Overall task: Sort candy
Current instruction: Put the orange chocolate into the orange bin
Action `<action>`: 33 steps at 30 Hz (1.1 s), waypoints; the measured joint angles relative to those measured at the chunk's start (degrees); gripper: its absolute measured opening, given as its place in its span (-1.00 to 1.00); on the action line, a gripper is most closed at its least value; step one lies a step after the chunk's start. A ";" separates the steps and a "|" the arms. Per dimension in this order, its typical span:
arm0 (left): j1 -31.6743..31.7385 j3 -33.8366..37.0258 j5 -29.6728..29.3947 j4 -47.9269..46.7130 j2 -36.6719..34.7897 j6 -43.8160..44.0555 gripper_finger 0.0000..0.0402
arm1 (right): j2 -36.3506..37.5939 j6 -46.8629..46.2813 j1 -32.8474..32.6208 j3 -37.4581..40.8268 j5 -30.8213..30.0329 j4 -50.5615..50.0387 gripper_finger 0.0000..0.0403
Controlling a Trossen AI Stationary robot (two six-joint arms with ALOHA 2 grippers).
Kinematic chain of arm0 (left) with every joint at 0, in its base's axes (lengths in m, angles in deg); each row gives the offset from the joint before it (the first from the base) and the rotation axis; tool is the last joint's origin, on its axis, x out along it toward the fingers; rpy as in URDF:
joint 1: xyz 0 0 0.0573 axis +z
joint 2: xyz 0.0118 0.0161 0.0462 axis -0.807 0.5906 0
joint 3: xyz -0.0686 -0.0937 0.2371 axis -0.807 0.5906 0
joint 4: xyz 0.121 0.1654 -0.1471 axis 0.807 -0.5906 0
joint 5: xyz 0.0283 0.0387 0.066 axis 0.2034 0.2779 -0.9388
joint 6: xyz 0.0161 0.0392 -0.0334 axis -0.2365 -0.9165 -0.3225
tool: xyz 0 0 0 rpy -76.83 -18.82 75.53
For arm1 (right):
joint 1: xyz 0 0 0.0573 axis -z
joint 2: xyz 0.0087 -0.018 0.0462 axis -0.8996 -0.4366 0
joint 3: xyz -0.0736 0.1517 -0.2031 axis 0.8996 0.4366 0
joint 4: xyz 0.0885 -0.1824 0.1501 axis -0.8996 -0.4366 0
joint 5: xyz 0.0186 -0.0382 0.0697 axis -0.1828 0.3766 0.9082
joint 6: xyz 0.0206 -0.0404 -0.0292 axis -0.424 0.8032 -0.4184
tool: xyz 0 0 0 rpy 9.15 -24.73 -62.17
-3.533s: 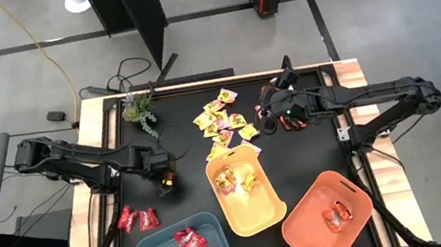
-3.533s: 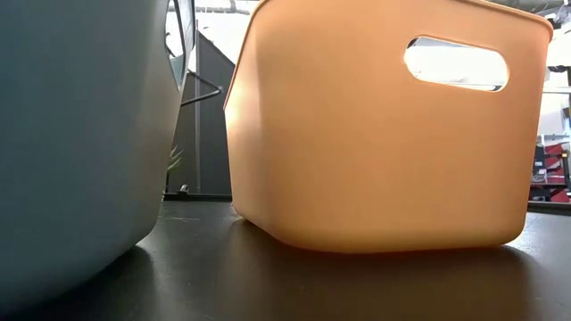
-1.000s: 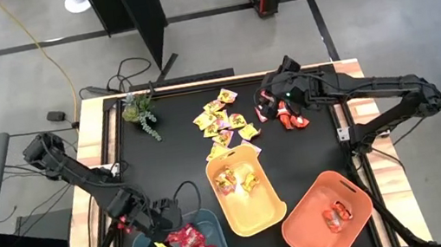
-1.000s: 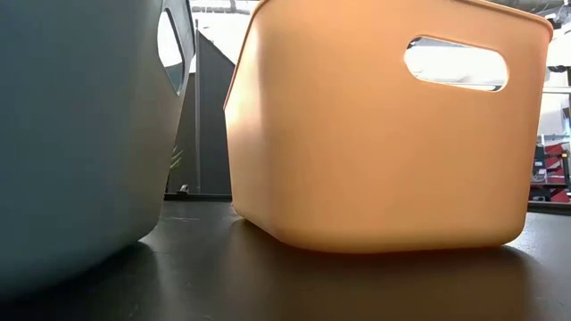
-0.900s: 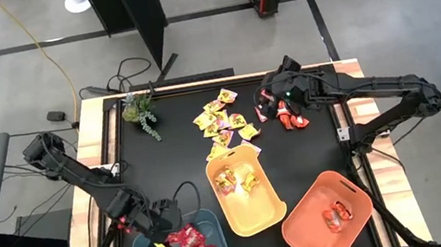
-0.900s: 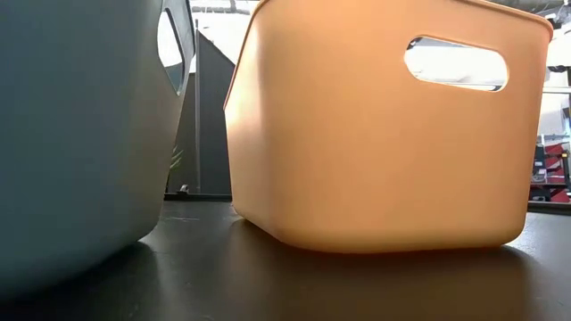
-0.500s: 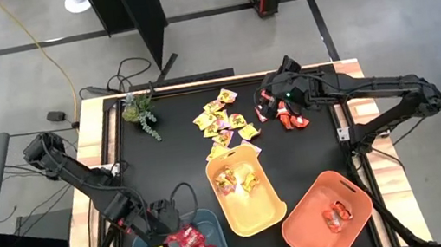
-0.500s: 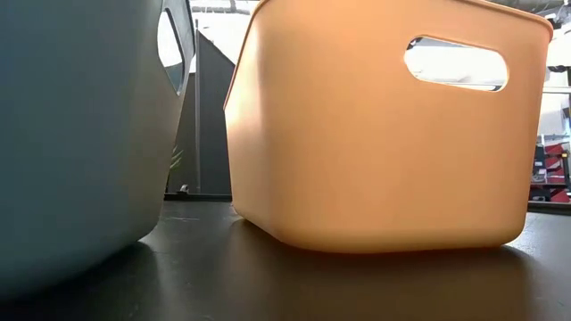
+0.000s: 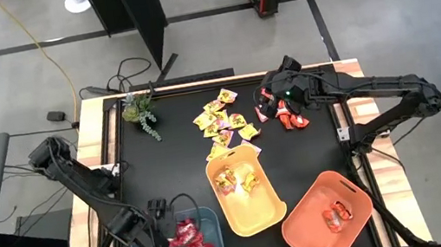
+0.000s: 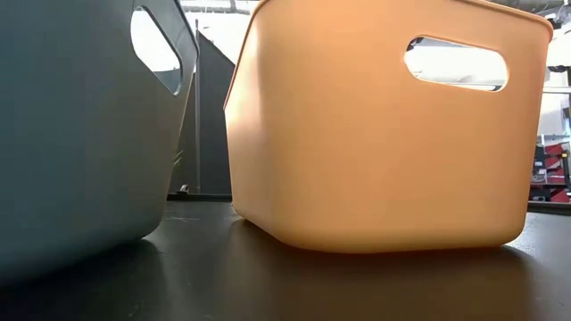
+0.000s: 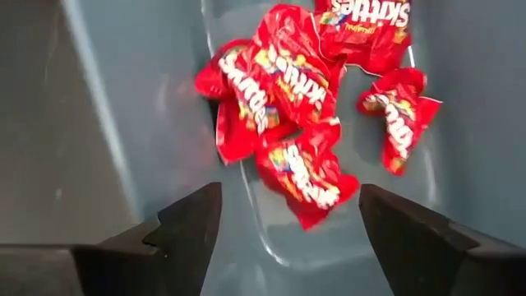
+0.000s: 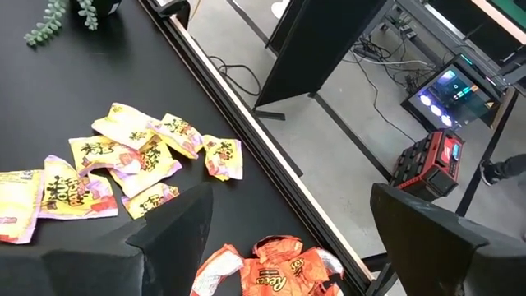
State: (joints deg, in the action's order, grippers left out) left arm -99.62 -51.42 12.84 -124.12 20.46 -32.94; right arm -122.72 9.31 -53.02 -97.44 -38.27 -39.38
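1. Black table (image 9: 182, 160) with pale wooden edging on a grey concrete floor; broad bare black surface between the far candy and the near bins.
2. Left gripper (image 9: 160, 237) low over the blue-grey bin (image 9: 209, 221) at the near left corner, fingers spread wide, holding nothing; bin hard against the near table edge.
3. Deep red candy (image 11: 283, 115) heaped on that bin's floor, seen close in the left wrist view between the parted fingers (image 11: 185, 226), with clear bin floor around the heap.
4. Green plant sprig (image 9: 142, 113) at the far left corner, well apart from all else.
5. Yellow candy (image 9: 222, 119) scattered at far centre; more yellow pieces (image 9: 238, 180) inside the yellow bin (image 9: 256, 214) just near of it.
6. Right gripper (image 9: 275, 108) at the far right over orange-red candy (image 12: 271, 271), fingers fully apart, grasping nothing; far table edge close behind, shown in the right wrist view.
7. Orange bin (image 9: 350, 196) at the near right corner holding orange-red pieces (image 9: 335, 214).
8. Low view: only bin walls, with a narrow gap between them.
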 joint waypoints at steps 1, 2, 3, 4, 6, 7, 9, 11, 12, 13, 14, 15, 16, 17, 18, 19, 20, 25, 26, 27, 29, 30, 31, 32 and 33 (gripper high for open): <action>-0.02 -1.60 -0.10 -2.26 0.02 1.09 0.38 | 0.00 -0.25 0.04 0.00 0.41 -0.01 0.73; -0.02 -3.40 -0.90 -4.54 0.00 1.78 0.37 | 0.00 -0.62 0.30 0.00 1.43 -0.07 0.73; -0.06 -5.25 -2.39 -6.08 0.00 1.93 0.36 | 0.00 -0.89 0.68 0.00 3.18 -0.23 0.73; -0.07 -7.04 -4.23 -7.06 -0.02 1.68 0.35 | 0.00 -1.43 1.29 0.00 5.83 -0.72 0.73; -0.12 -10.40 -8.78 -7.64 -0.40 -0.07 0.33 | -0.65 -3.28 2.96 0.00 10.72 -2.69 0.73; -0.20 -11.76 -11.58 -7.66 -0.77 -1.17 0.32 | -1.08 -4.36 3.88 -0.02 12.46 -4.11 0.73; -0.13 -14.00 -17.80 -7.74 -1.44 -3.18 0.31 | -2.62 -6.54 6.02 0.00 14.27 -9.27 0.73; 0.48 -15.45 -23.82 -8.18 -1.97 -5.68 0.30 | -4.42 -8.76 8.56 0.00 14.62 -14.15 0.73; 0.85 -15.74 -26.45 -8.75 -2.26 -6.45 0.30 | -5.45 -9.79 9.95 0.00 15.17 -16.96 0.73; 1.40 -15.87 -28.91 -9.42 -2.69 -7.12 0.30 | -6.55 -10.60 11.33 0.00 15.75 -19.59 0.73; 2.05 -15.87 -31.27 -9.77 -3.22 -7.75 0.30 | -7.79 -11.17 12.72 0.00 16.83 -21.67 0.73; 2.83 -15.78 -33.57 -10.11 -3.74 -8.03 0.30 | -9.01 -11.37 14.06 0.00 18.02 -23.43 0.73; 3.80 -15.66 -35.76 -10.46 -4.25 -8.08 0.30 | -10.16 -11.33 15.33 0.00 19.02 -25.15 0.72; 4.82 -15.59 -37.44 -10.99 -4.68 -8.21 0.30 | -11.49 -11.12 16.42 0.00 19.81 -26.38 0.72; 5.92 -15.55 -38.92 -11.32 -4.96 -8.37 0.30 | -12.60 -11.06 17.38 0.00 20.17 -27.29 0.70; 7.03 -15.52 -40.33 -11.31 -5.17 -8.73 0.30 | -13.65 -11.01 18.23 0.00 20.53 -28.04 0.69; 8.10 -15.52 -41.87 -11.25 -5.31 -9.08 0.30 | -14.89 -10.90 19.08 0.00 21.32 -28.41 0.67; 11.98 -15.50 -48.08 -11.78 -5.72 -9.98 0.30 | -19.97 -9.45 21.67 0.00 25.42 -29.13 0.54; 12.45 -15.48 -48.10 -12.59 -5.69 -9.89 0.30 | -20.90 -9.42 21.86 0.00 26.05 -29.62 0.52; 12.78 -15.47 -48.11 -13.63 -5.65 -9.51 0.30 | -21.89 -9.43 21.90 0.00 26.50 -30.37 0.50; 13.28 -15.35 -48.14 -15.80 -5.68 -7.85 0.30 | -23.40 -9.44 21.67 0.25 26.92 -31.47 0.47; 13.47 -14.89 -48.26 -16.48 -5.76 -7.18 0.30 | -23.90 -9.42 21.46 0.53 27.54 -31.47 0.45; 13.66 -14.19 -48.52 -16.99 -5.90 -6.67 0.30 | -24.51 -9.40 21.29 0.78 28.46 -31.37 0.45; 13.73 -13.20 -49.05 -17.07 -6.21 -6.24 0.30 | -25.23 -9.39 21.05 0.88 29.18 -31.45 0.45; 13.73 -12.00 -49.38 -16.71 -6.65 -5.93 0.30 | -25.83 -9.40 20.61 0.90 29.38 -31.46 0.44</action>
State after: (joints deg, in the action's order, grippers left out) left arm -85.90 -63.42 -36.54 -140.82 13.81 -38.87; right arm -148.55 -0.09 -32.41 -96.54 -8.89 -70.84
